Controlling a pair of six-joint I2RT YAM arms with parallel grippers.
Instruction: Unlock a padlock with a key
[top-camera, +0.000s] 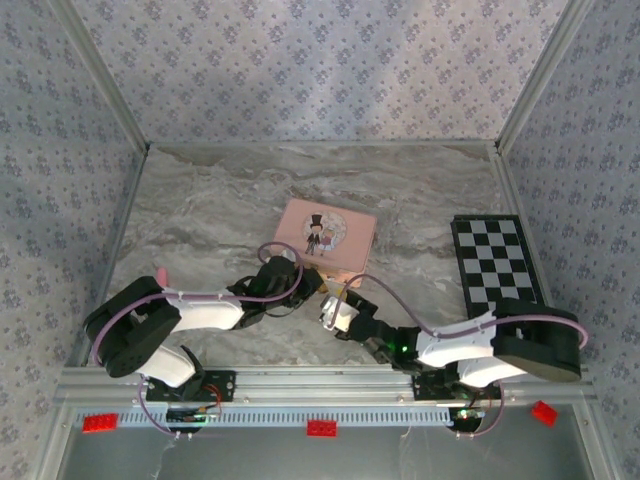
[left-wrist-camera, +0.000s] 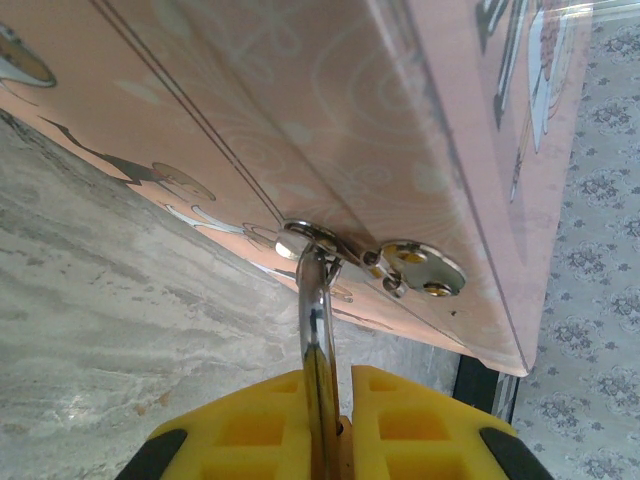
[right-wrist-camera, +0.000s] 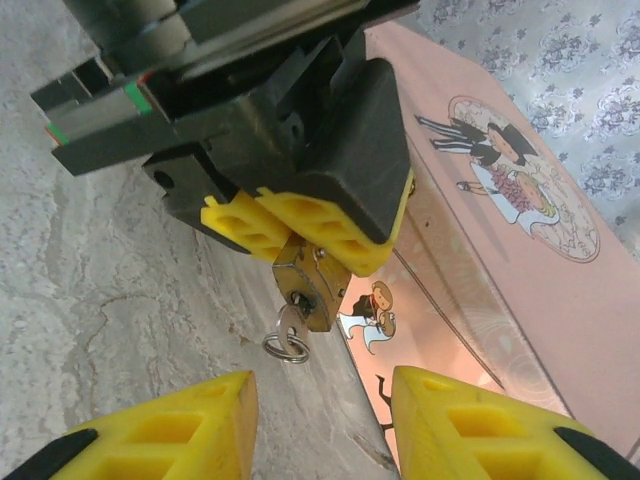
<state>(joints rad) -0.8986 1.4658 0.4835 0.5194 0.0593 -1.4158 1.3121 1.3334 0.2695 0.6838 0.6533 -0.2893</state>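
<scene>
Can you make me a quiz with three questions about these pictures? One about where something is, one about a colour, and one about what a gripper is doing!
1. Where is the padlock?
A. Hooked on the side of the tin
B. Lying on top of the lid
C. Far off by the back wall

2. What colour is the tin?
A. Blue
B. Green
C. Pink

3. What is the left gripper doing?
A. Hanging wide open in the air
B. Shut on the padlock
C. Lifting the lid

Answers:
1 A: the shackle goes through the metal loop on the tin's side.
2 C: its lid and sides are pink.
3 B: its yellow fingers pinch the padlock with no gap.
</scene>
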